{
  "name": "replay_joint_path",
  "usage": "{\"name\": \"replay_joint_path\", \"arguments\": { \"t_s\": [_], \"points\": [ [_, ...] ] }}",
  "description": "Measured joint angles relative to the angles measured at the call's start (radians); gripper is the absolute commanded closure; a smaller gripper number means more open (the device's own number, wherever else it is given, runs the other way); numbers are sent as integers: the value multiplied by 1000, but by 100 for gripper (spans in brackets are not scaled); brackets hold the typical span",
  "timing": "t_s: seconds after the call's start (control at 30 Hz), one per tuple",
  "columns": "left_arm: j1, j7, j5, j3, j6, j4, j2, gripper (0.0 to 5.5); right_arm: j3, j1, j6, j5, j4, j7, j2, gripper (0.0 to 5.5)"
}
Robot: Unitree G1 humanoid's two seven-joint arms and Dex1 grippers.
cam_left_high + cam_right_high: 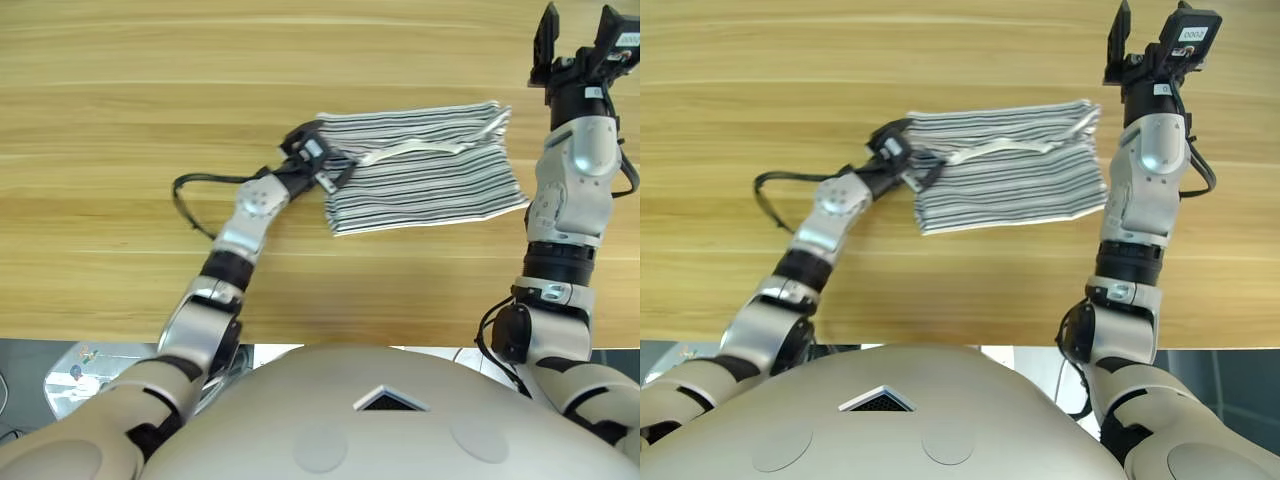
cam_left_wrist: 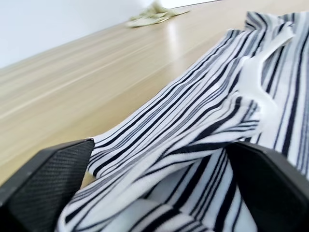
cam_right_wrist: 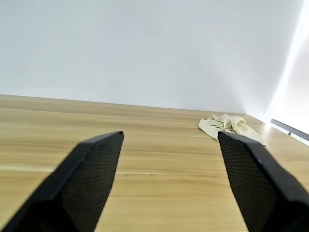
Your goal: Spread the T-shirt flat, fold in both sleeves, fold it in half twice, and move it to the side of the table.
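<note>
Far off on the light wooden tabletop (image 1: 120, 100) there's a crumpled pale yellow cloth (image 3: 229, 126). My left fingers (image 2: 48, 188) sit low and wide at the left edge of the folded black-and-white striped T-shirt (image 1: 420, 165), its cloth bunched between them. My right fingers (image 1: 546, 40) are raised past its far right corner, spread wide and empty; the shirt's inner layers I can't make out.

wooden table (image 1: 120, 100) | plain white wall (image 3: 145, 48) behind | crumpled pale cloth (image 3: 229, 126) on table

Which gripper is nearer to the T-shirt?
Left. The left gripper is at the T-shirt's left edge, fabric between its fingers; the right gripper is apart, beyond its far right corner.
</note>
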Motion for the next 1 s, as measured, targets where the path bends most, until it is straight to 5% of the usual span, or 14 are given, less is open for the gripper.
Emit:
{"name": "replay_joint_path", "arguments": {
  "t_s": [0.2,0.4,0.57,0.77,1.0],
  "points": [
    [432,48,-39,128,237,-502,109,50,-8,82,43,1,-51,-19,28,189],
    [690,-26,-76,-53,332,-787,136,50,72,180,56,-57,-113,-2,28,189],
    [626,-15,-96,-195,386,-859,46,50,140,306,90,-103,-271,68,-19,189],
    [456,136,4,-196,367,-755,-32,50,122,323,103,-106,-287,67,-23,189],
    [319,175,204,-255,135,-604,63,50,146,309,56,-132,-225,60,-6,189]
  ]
}}
